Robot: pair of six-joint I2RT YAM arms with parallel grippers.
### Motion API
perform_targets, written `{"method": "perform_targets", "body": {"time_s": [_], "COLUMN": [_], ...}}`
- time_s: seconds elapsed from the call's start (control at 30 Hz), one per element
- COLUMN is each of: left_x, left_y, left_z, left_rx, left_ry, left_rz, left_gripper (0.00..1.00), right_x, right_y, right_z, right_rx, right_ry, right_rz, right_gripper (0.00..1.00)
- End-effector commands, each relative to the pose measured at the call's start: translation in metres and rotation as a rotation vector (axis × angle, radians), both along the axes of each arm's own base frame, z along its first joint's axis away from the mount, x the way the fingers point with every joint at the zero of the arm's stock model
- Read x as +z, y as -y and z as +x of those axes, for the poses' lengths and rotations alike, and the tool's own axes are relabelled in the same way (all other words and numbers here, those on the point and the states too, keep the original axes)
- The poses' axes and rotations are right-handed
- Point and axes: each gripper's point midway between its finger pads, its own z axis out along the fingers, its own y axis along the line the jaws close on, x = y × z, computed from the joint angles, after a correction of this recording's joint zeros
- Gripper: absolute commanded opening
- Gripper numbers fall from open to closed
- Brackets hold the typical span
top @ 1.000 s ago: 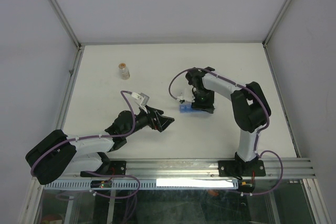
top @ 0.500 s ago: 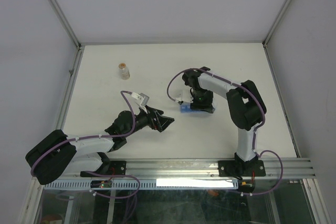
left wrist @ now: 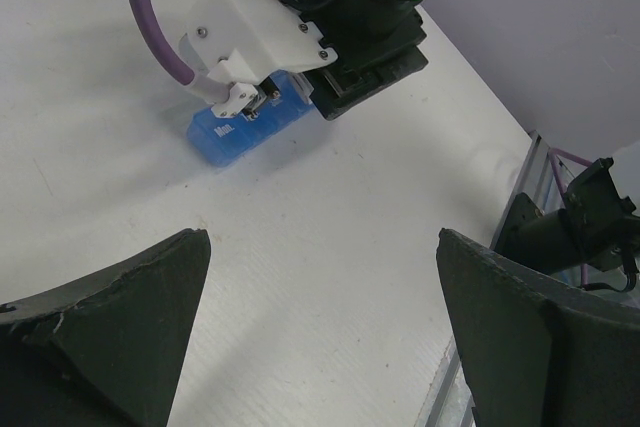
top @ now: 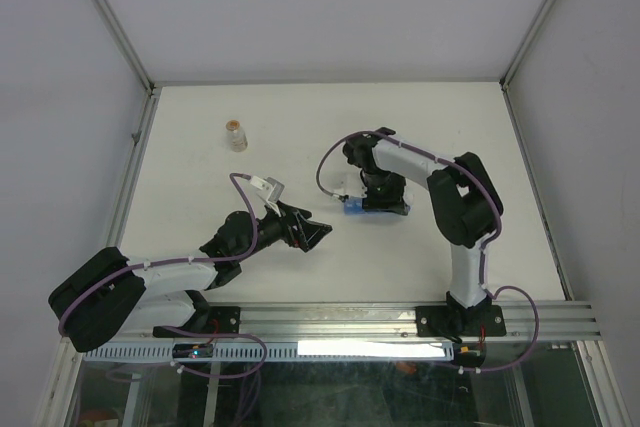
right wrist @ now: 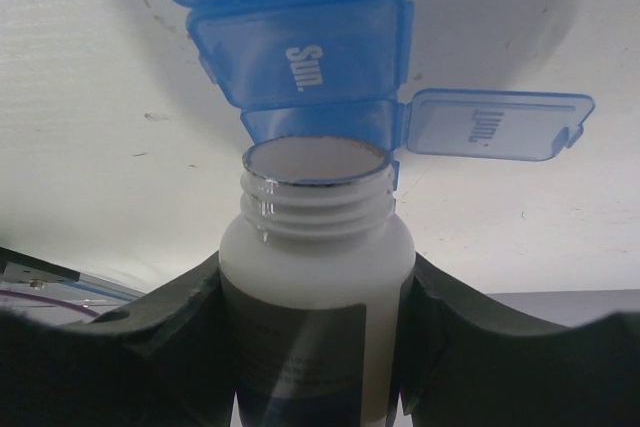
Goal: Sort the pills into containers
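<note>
The containers (right wrist: 300, 47) are a blue translucent strip of joined compartments marked with days; its nearest lid (right wrist: 500, 125) stands open. My right gripper (right wrist: 315, 269) is shut on a white uncapped bottle (right wrist: 315, 247), whose mouth tilts down over that open compartment. From above, the right gripper (top: 375, 197) covers most of the strip (top: 351, 208). My left gripper (left wrist: 325, 247) is open and empty, low over the table, with the blue strip (left wrist: 235, 132) ahead of it. No pills show in any view.
A small clear bottle (top: 236, 135) with tan-orange contents stands at the back left. White walls and metal rails edge the table, with the aluminium base rail (top: 400, 322) along the front. The left gripper (top: 316, 232) lies a short way left of the strip.
The right arm's elbow and wrist have swung slightly to the left over the strip. The left arm and the strip have not moved.
</note>
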Motion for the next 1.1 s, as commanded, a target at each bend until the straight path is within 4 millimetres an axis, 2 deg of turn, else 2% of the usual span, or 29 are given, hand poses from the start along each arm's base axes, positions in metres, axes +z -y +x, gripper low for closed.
{"method": "perform_targets", "body": {"time_s": [0.0, 1.07], "left_x": [0.022, 0.021], "left_y": [0.001, 0.002], "left_z": [0.0, 0.0], "left_rx": [0.0, 0.0], "left_ry": [0.072, 0.07], "left_rz": [-0.055, -0.052], "left_gripper": [0.99, 0.99], "right_x": [0.012, 0.015], "right_y": [0.004, 0.002], "right_z": [0.005, 0.015], "right_rx": [0.022, 0.067], "right_ry": [0.024, 0.055], "right_rz": [-0.062, -0.144], "right_gripper": [0.04, 0.03]}}
